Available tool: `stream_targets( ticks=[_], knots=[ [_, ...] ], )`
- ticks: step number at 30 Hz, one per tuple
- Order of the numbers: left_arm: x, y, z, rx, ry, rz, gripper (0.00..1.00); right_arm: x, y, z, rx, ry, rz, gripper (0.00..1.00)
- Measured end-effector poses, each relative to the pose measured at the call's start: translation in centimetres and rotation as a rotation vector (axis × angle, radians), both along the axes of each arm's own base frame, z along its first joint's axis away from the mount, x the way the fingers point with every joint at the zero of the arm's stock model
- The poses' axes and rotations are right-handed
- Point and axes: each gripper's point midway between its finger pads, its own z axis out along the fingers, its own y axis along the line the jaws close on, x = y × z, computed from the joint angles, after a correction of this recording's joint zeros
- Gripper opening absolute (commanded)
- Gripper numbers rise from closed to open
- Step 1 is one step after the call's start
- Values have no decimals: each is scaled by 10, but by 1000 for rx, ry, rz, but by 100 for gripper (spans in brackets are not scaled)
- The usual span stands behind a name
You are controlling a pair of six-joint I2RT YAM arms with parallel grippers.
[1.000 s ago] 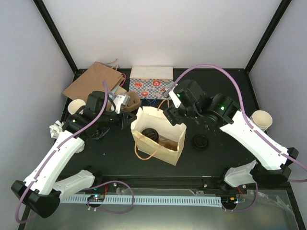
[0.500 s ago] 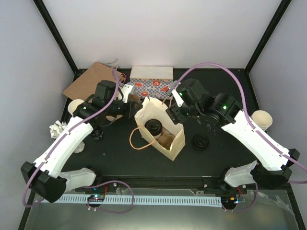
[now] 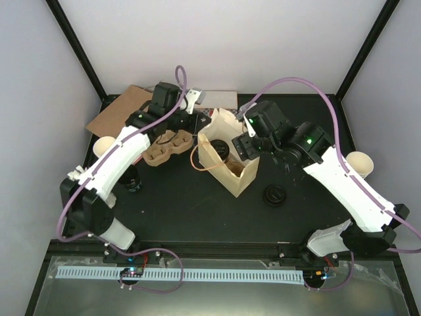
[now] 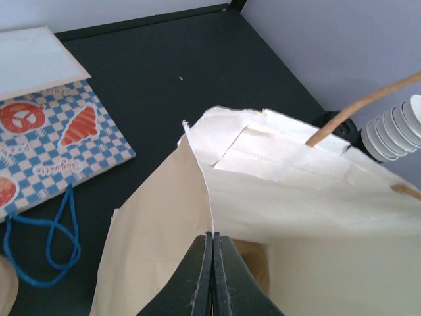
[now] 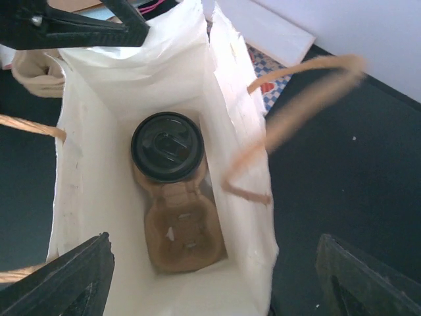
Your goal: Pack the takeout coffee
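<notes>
Across the black table [image 3: 184,204], gear sits mostly toward the back half.

- Cream paper bag [image 3: 240,178] stands upright at centre, mouth open, twine handles flopped outward.
- Flat brown bag [image 3: 115,113] lies at the back-left corner. A blue-checked packet [image 4: 46,131] lies behind the cream bag.
- Left gripper [image 4: 212,263] is at the bag's back rim, fingers pressed together with the paper edge pinched between them.
- Right gripper [image 5: 214,240] hangs over the bag's mouth, fingers [image 5: 72,276] spread wide, touching nothing that shows.
- Brown cardboard carrier [image 5: 184,230] lies on the bag's floor. A second carrier [image 3: 168,145] sits on the table left of the bag.
- Stack of lidless cream cups [image 3: 360,163] stands at the right edge.
- Takeout coffee [image 5: 166,146] is inside the bag, seated in the carrier's far pocket, upright. From above only its round glossy black lid shows, with raised rim and moulded centre; the cup body is hidden beneath.
- Loose black lid [image 3: 274,195] lies on the table right of the bag.
</notes>
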Motion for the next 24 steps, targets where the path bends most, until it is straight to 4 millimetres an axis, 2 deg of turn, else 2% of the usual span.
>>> stream_targets(
  ticks=[5,10,13,18,21,24],
  knots=[
    [29,-18,-7,-4,17,-17,1,5,-20,10,2,-52,-86,87],
    [51,-33,-11,-30,27,-28,2,1,-43,22,21,-104,-161,87],
    [67,-42,-9,-51,23,-29,2,-2,-50,21,28,-113,-182,87],
    [94,-58,-6,-74,10,-35,2,-7,-56,8,24,-91,-206,92],
    [102,-62,-10,-74,17,-32,13,-12,-61,-4,25,-65,-227,99],
    [107,-64,-11,-77,18,-31,31,-17,-66,-10,40,-37,-261,100]
  ],
)
